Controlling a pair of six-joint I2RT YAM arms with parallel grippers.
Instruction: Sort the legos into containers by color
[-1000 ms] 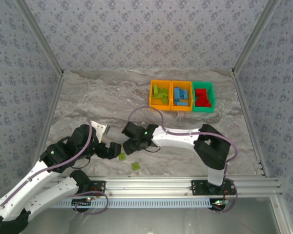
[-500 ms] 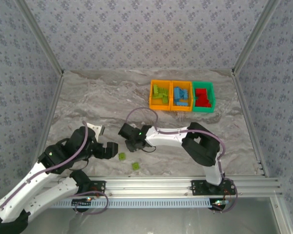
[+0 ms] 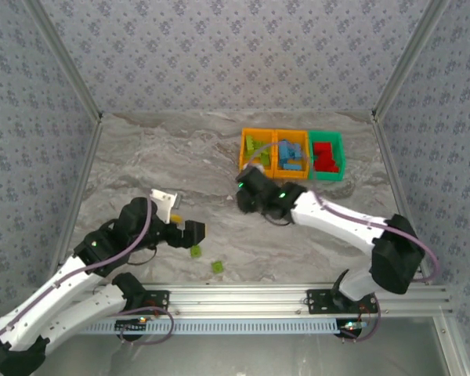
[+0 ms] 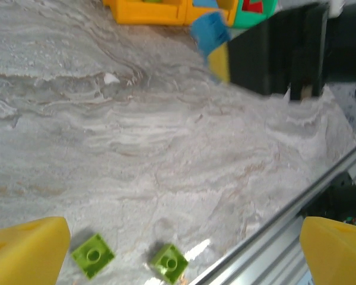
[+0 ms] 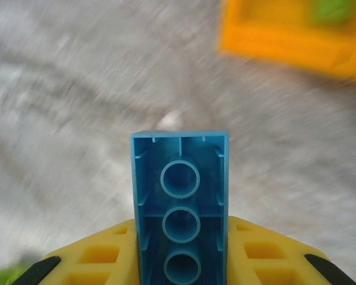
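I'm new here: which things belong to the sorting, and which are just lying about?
Part of the job: held blue brick, nearer green brick, farther green brick, left orange bin, middle orange bin, green bin.
Just there: metal rail, patterned walls.

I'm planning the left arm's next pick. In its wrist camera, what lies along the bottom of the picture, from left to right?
yellow finger → lime green lego → second lime green lego → aluminium rail → other yellow finger
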